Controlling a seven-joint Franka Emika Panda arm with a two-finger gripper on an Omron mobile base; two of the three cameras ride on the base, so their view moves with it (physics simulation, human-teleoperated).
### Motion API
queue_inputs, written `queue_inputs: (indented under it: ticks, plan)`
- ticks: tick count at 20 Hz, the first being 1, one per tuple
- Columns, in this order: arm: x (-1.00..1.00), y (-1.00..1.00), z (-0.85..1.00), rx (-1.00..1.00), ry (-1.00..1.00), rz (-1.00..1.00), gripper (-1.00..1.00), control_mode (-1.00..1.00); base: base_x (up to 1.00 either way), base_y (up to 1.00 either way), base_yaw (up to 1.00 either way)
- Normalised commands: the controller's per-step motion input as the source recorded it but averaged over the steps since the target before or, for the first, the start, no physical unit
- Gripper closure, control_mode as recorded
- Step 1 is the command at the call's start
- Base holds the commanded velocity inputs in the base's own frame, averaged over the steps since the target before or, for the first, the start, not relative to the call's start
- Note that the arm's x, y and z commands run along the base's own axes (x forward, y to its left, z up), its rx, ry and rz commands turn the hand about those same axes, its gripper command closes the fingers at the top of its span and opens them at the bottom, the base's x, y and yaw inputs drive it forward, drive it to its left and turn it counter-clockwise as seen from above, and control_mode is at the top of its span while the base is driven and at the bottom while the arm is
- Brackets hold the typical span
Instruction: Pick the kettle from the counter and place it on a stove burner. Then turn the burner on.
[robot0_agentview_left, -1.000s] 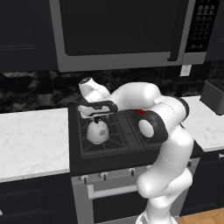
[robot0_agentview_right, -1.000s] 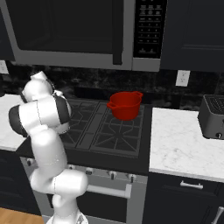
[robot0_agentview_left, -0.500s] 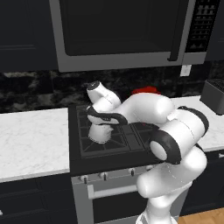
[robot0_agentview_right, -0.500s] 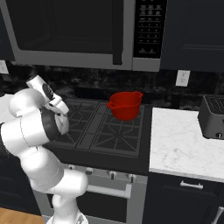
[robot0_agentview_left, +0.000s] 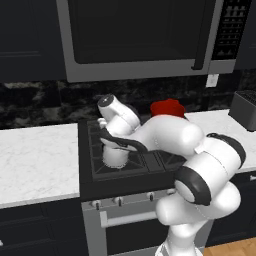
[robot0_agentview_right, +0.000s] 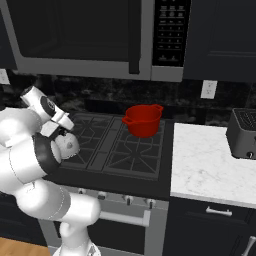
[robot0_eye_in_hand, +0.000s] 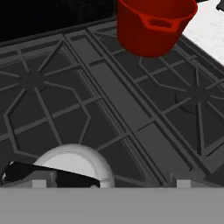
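The white kettle (robot0_agentview_left: 113, 156) with its dark handle stands upright on the front left stove burner (robot0_agentview_left: 100, 167) of the black cooktop. In the right base view the kettle (robot0_agentview_right: 68, 144) is partly hidden behind my arm. My gripper (robot0_agentview_right: 63, 131) hovers just above and behind it, open and holding nothing. In the hand view my gripper (robot0_eye_in_hand: 110, 183) points across the grates toward the red pot, and the kettle (robot0_eye_in_hand: 75, 162) sits low at the left beside one finger. The white marble counter (robot0_agentview_left: 35, 157) lies left of the stove.
A red pot (robot0_agentview_right: 143, 120) sits on the back right burner. Stove knobs (robot0_agentview_left: 118, 201) line the front panel. A dark toaster (robot0_agentview_right: 243, 133) stands on the right counter (robot0_agentview_right: 210, 165). A microwave (robot0_agentview_left: 135, 37) hangs low over the cooktop. My bulky forearm crosses the cooktop's front.
The hand has stayed close to the kettle's handle, while my elbow swung forward and down over the stove's front. The kettle has stayed on its burner.
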Motion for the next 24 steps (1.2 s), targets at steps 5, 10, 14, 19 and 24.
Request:
queue_inputs:
  ticks: [5, 10, 14, 19, 24]
  plan:
    - [-0.03, 0.42, 0.23, -0.04, -0.1, -0.01, -1.0, -1.0, 0.0, 0.0, 0.0]
    - [-0.12, 0.57, 0.19, -0.05, 0.0, 0.0, -1.0, -1.0, 0.0, 0.0, 0.0]
    - [-0.31, 0.61, 0.33, 0.0, 0.0, 0.02, -1.0, -1.0, 0.0, 0.0, 0.0]
    - [-0.87, 0.54, 0.02, -0.03, -0.02, 0.02, -1.0, -1.0, 0.0, 0.0, 0.0]
    - [-1.0, -0.03, -0.56, -0.01, -0.29, 0.03, -1.0, -1.0, 0.0, 0.0, 0.0]
